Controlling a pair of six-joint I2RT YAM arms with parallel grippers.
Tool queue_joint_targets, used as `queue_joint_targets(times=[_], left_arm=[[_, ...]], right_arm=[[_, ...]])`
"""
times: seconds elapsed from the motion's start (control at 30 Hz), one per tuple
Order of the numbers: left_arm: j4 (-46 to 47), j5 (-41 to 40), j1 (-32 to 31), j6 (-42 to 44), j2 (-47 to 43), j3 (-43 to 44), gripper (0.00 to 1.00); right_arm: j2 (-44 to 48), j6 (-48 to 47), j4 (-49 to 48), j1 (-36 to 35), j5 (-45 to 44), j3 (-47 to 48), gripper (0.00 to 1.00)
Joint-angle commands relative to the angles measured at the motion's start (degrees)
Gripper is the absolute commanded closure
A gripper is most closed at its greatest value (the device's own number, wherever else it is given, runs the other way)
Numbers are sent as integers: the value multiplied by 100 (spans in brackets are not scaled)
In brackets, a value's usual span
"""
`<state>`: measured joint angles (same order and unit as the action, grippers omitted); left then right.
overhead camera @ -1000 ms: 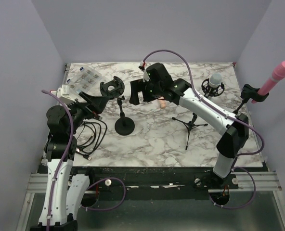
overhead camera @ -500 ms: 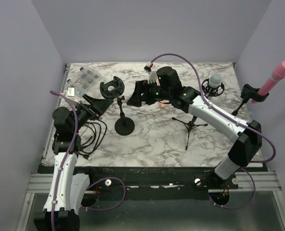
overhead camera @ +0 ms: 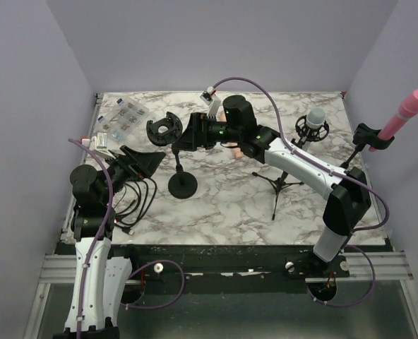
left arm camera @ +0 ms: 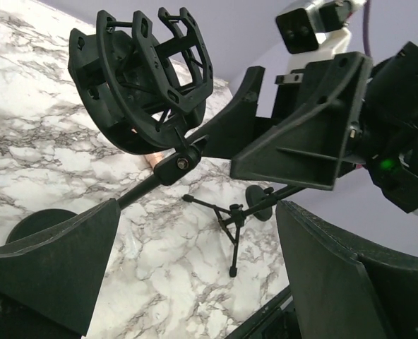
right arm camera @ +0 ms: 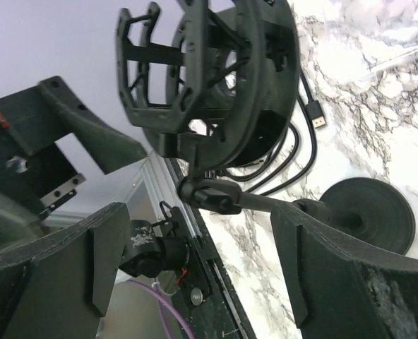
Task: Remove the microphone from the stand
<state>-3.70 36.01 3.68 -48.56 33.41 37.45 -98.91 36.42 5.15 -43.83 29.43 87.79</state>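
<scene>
Black shock mount (overhead camera: 164, 129) atop the round-based stand (overhead camera: 182, 185) stands between the left gripper (left arm camera: 195, 208) and right gripper (right arm camera: 198, 212), both close by with jaws spread wide and holding nothing, while a grey-headed microphone (overhead camera: 315, 116) sits in another mount well to the right.

The round-base stand (overhead camera: 182, 185) sits between cables (overhead camera: 133, 200) leftward and a tripod (overhead camera: 278, 185) rightward
</scene>
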Motion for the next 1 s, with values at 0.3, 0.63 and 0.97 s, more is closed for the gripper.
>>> queue_joint_targets(times=[0.3,0.63,0.97], left_arm=[[-315,-68,-76,347,-119,166,4],[-305,-41,-101,350,-119,188,4],[-307,-8,-130,356,-62,231,5]], right_arm=[[-503,302,-364,-19,216,282,28],[-643,374,-424,-19,236,107,45],[-783,374,-459,-20,204,-487,62]])
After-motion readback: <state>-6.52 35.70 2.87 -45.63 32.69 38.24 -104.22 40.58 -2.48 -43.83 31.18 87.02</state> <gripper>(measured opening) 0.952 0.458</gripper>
